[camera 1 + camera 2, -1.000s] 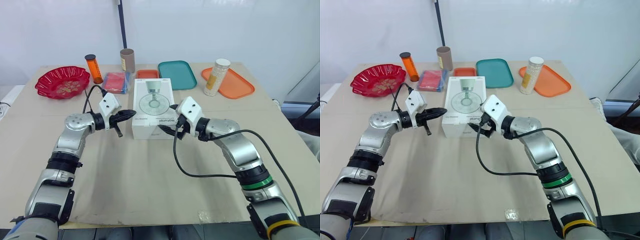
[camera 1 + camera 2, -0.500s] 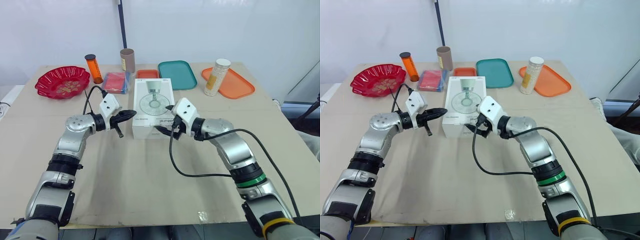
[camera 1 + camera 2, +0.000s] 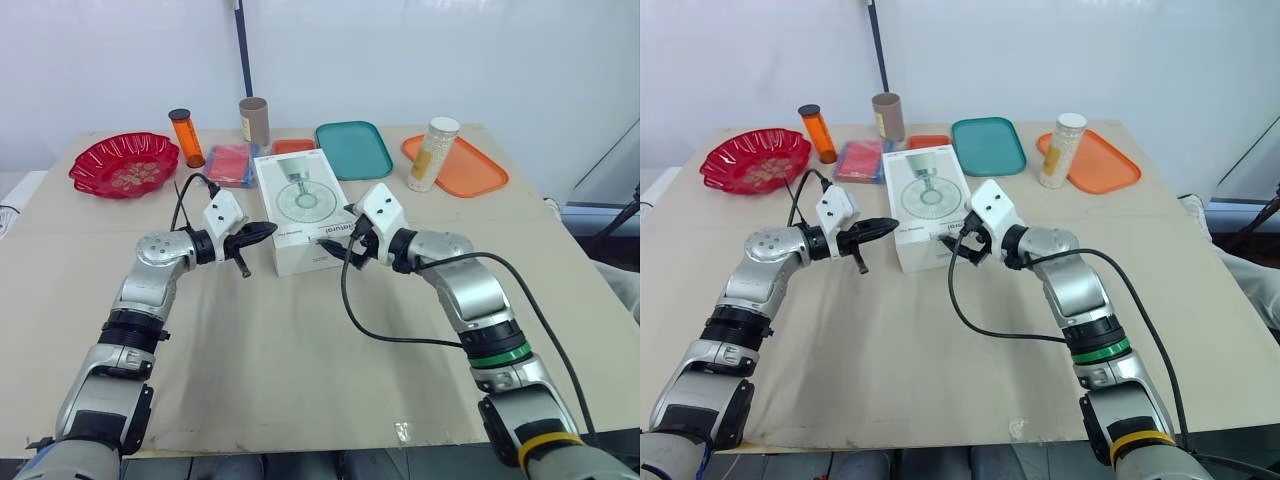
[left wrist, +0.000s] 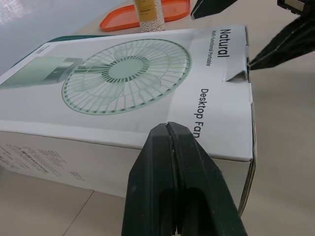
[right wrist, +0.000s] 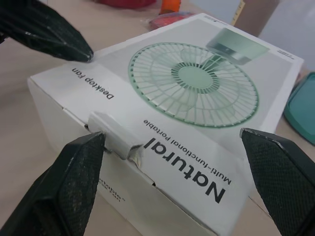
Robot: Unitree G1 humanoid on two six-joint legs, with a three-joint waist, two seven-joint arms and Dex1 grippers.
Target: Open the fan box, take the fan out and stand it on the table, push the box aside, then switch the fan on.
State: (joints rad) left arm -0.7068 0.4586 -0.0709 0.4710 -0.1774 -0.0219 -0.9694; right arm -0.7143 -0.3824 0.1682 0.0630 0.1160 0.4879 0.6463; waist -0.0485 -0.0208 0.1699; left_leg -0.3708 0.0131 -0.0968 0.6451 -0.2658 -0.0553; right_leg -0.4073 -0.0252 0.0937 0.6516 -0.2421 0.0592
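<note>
Right tool (image 3: 338, 235), spread wide, had one finger (image 5: 74, 191) against the tuck flap (image 5: 115, 135) of the fan box (image 3: 300, 205), lying flat mid-tabletop (image 3: 280, 350). Left tool (image 3: 268, 229), pinched closed, only met its corner, so prying might slide the box or tear the flap.

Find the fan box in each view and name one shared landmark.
Left eye view: box mid-table, between left gripper and right gripper.
Right eye view: same spot, mid-table.
Left wrist view: box just beyond the shut left gripper.
Right wrist view: box framed by the open right gripper.
Shared landmark: the fan picture on its top.
</note>
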